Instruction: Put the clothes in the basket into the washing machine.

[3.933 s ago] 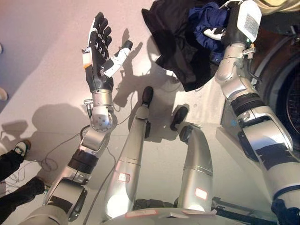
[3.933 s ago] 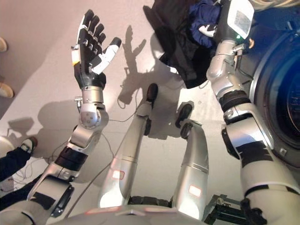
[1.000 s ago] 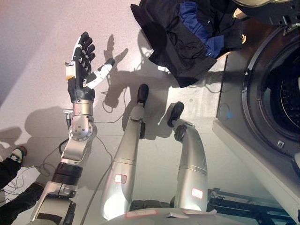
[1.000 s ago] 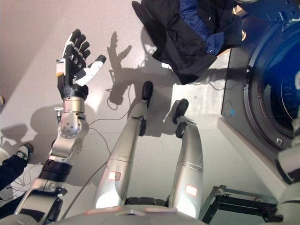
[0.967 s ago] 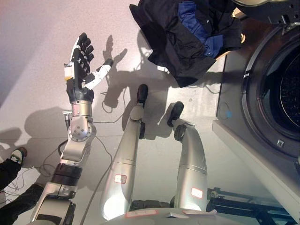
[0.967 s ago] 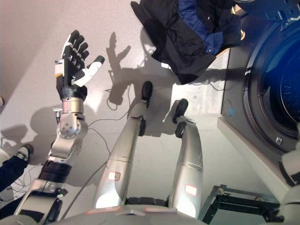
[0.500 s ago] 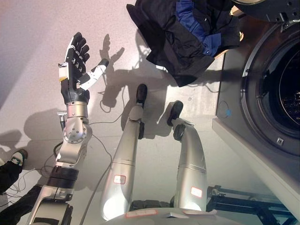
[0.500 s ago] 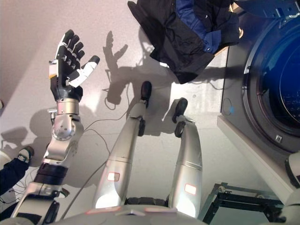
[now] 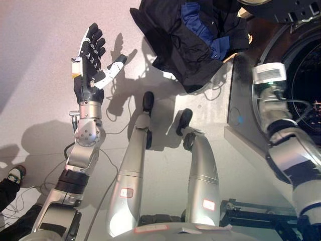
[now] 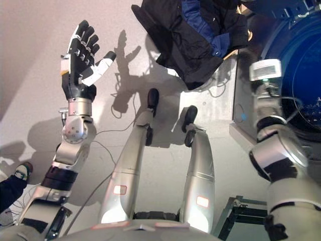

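Note:
A heap of black clothes (image 9: 175, 42) with a blue garment (image 9: 199, 26) in it lies over a basket at the top centre. Only a tan bit of the basket's rim (image 9: 231, 54) shows. The washing machine (image 9: 239, 118) stands at the right with its round drum opening (image 9: 310, 85) uncovered. My left hand (image 9: 90, 63) is raised over the floor at the left, open and empty, well apart from the clothes. My right arm (image 9: 281, 135) reaches up along the machine's front towards the heap's right edge. Its hand is in front of the drum opening.
The machine's open door (image 9: 281, 10) hangs at the top right corner. A person's shoe (image 9: 14, 173) shows at the lower left edge. A dark metal frame (image 9: 256, 221) lies on the floor at the lower right.
My right arm has come into view from the right and reaches up towards the clothes. My left hand stays raised and open. The camera has shifted a little.

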You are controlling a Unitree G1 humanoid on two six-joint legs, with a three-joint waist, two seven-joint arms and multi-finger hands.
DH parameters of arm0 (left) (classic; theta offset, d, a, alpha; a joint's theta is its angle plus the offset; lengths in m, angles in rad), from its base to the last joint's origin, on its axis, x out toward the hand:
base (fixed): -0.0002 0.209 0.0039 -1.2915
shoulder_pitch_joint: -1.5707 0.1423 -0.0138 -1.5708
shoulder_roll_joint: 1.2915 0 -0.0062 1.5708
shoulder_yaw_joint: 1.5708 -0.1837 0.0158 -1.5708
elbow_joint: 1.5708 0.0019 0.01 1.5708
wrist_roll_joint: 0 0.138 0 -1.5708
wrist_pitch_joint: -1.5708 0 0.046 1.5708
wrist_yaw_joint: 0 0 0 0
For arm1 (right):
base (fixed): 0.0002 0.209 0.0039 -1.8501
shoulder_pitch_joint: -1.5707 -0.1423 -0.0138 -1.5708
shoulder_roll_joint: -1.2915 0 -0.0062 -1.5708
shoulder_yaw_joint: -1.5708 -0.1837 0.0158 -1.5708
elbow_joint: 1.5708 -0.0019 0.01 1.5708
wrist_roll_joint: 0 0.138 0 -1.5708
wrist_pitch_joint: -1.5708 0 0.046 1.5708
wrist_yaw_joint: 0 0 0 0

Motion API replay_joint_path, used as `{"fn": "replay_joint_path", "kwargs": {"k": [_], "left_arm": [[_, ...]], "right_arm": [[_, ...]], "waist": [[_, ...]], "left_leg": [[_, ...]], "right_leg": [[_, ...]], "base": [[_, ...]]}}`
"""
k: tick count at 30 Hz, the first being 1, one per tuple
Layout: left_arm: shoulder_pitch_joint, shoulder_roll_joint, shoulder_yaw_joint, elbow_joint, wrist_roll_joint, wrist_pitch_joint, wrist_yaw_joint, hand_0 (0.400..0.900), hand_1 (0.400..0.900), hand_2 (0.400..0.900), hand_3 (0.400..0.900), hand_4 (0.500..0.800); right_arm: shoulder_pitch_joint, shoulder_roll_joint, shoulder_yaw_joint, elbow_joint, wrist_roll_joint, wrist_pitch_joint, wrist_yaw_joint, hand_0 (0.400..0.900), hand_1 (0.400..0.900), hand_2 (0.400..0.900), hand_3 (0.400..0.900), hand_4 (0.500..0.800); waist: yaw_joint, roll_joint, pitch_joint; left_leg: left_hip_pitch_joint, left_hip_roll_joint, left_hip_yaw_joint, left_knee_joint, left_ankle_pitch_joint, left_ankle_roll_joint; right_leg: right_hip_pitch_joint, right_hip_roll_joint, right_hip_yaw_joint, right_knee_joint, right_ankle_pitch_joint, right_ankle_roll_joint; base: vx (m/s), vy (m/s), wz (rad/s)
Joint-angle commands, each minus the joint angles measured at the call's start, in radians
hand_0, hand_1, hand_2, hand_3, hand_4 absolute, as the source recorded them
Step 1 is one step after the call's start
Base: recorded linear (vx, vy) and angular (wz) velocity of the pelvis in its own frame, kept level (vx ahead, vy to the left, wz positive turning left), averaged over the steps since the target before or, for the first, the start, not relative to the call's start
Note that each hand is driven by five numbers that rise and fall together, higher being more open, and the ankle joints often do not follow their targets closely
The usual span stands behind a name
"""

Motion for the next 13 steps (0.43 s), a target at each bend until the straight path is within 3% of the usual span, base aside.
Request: {"fn": "replay_joint_path", "kwargs": {"k": [1, 7, 10, 13], "left_arm": [[0.039, -0.059, 0.021, -0.062, 0.006, -0.093, 0.017, 0.900, 0.900, 0.900, 0.900, 0.800], [0.039, -0.047, 0.005, -0.058, -0.015, -0.094, -0.002, 0.900, 0.900, 0.900, 0.900, 0.800], [0.036, -0.053, -0.008, -0.041, -0.058, -0.104, -0.015, 0.900, 0.900, 0.900, 0.900, 0.800], [0.039, -0.069, -0.028, -0.009, -0.090, -0.103, -0.019, 0.900, 0.900, 0.900, 0.900, 0.800]], "right_arm": [[0.013, -0.075, -0.002, 0.035, 0.100, 0.036, -0.049, 0.900, 0.900, 0.900, 0.900, 0.800], [-0.045, -0.082, 0.002, 0.025, 0.154, 0.007, -0.061, 0.900, 0.900, 0.900, 0.900, 0.800], [-0.086, -0.067, -0.031, -0.008, 0.267, -0.030, -0.094, 0.900, 0.900, 0.900, 0.900, 0.800], [-0.080, 0.021, -0.173, -0.067, 0.518, -0.111, -0.156, 0.900, 0.900, 0.900, 0.900, 0.800]], "waist": [[-0.014, 0.066, -0.037], [-0.002, 0.066, -0.034], [0.002, 0.068, -0.038], [0.010, 0.081, -0.046]], "left_leg": [[0.026, 0.016, -0.045, 0.097, -0.190, -0.039], [0.049, 0.017, -0.044, 0.089, -0.186, -0.039], [0.081, 0.017, -0.041, 0.082, -0.186, -0.037], [0.114, 0.019, -0.034, 0.067, -0.150, -0.025]], "right_leg": [[0.023, -0.001, 0.009, -0.042, 0.060, 0.042], [0.046, -0.004, 0.008, -0.056, 0.067, 0.044], [0.083, -0.002, 0.006, -0.074, 0.074, 0.043], [0.119, -0.001, -0.006, -0.097, 0.112, 0.035]], "base": [[0.00, 0.000, 0.00], [-0.01, 0.003, 0.00], [-0.03, 0.020, 0.00], [-0.11, 0.053, -0.01]]}}
